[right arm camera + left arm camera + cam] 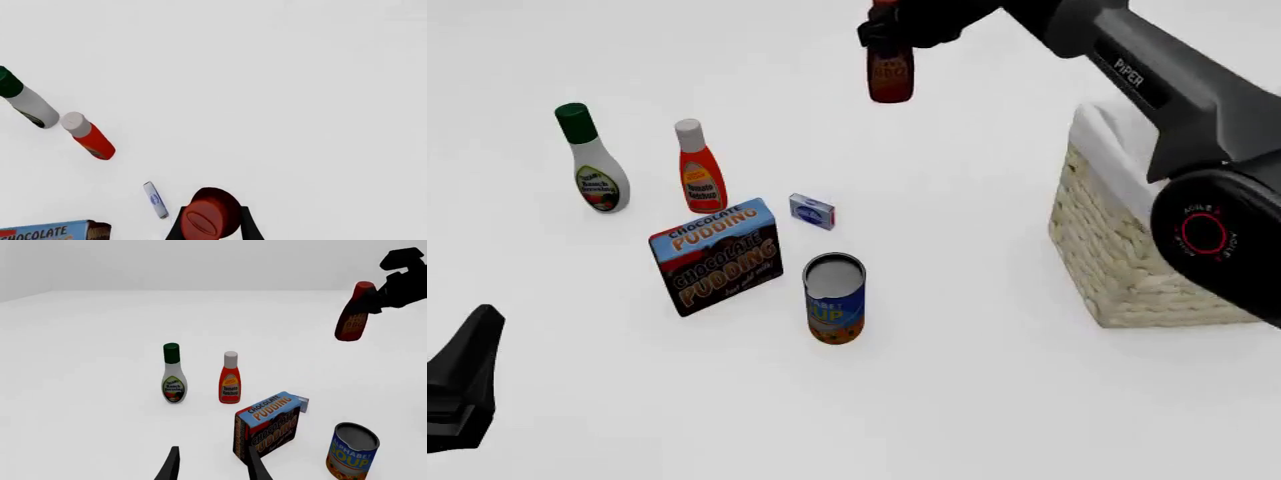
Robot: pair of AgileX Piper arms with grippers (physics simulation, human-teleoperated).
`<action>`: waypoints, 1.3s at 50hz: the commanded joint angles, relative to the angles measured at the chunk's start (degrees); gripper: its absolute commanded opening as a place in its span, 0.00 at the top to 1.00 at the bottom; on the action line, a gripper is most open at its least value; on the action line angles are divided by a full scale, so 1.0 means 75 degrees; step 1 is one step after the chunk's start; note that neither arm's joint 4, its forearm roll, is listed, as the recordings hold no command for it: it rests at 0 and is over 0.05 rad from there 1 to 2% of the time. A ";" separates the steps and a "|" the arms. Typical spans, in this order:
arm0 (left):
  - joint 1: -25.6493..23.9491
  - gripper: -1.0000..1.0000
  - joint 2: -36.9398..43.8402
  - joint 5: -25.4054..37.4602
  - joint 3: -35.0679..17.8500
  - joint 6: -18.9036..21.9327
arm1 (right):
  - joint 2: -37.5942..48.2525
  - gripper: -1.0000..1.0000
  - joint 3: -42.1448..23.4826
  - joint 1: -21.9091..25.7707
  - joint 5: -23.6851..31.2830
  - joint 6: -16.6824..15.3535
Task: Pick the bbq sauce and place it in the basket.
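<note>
Right gripper (897,22): clenched on the neck of the bbq sauce (889,68), held aloft at the far centre.
Bottle axis: near upright, hanging below the fingers.
Basket (1121,262): to the right and nearer.
Left gripper (212,465): unclenched, idle at near left.

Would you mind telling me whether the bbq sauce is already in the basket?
Not yet: the right pincer holds the bbq sauce in the air, well left of the basket.
</note>
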 commanded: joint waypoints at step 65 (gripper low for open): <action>-0.0128 0.00 0.0004 -0.0013 0.0001 0.0006 | -0.5677 1.00 0.5228 -0.2622 -0.0890 -0.0179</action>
